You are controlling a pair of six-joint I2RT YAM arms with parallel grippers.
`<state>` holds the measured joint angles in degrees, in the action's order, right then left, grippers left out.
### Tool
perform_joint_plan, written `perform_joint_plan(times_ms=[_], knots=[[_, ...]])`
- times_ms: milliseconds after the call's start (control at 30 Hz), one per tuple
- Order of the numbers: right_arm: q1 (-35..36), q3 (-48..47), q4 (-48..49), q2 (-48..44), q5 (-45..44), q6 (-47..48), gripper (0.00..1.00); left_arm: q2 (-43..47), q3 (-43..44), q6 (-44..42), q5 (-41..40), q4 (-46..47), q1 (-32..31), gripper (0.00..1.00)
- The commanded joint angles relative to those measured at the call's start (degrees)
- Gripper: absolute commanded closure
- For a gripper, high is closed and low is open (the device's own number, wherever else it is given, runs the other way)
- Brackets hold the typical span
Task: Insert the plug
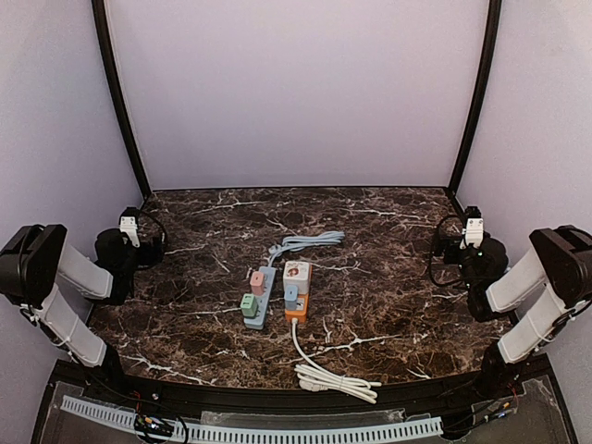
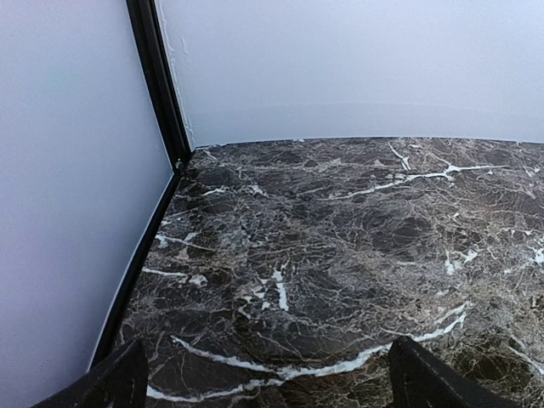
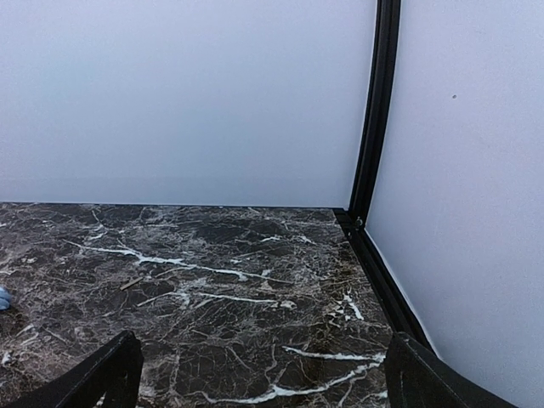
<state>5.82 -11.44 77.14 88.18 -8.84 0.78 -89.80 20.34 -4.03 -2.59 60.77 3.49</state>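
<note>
Two power strips lie side by side at the table's middle. The light blue strip carries a pink plug and a green plug. The white and orange strip carries a white plug and a blue plug. My left gripper is far left of them, open and empty. My right gripper is far right, open and empty. Both wrist views show only bare marble between the fingers.
A light blue cable is bundled behind the strips; its edge shows in the right wrist view. A white cable runs from the orange end toward the front edge. Pale walls with black corner posts close in the table.
</note>
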Motion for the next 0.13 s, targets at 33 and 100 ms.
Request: perform_joint_plan(times_ms=[33, 100], knots=[[-0.39, 0.08, 1.26, 0.32, -0.30, -0.78, 0.01, 0.09, -0.56, 0.40, -0.27, 0.66, -0.08, 0.01], [-0.40, 0.16, 1.56, 0.32, -0.36, -0.78, 0.01, 0.02, -0.56, 0.36, -0.23, 0.66, -0.06, 0.01]])
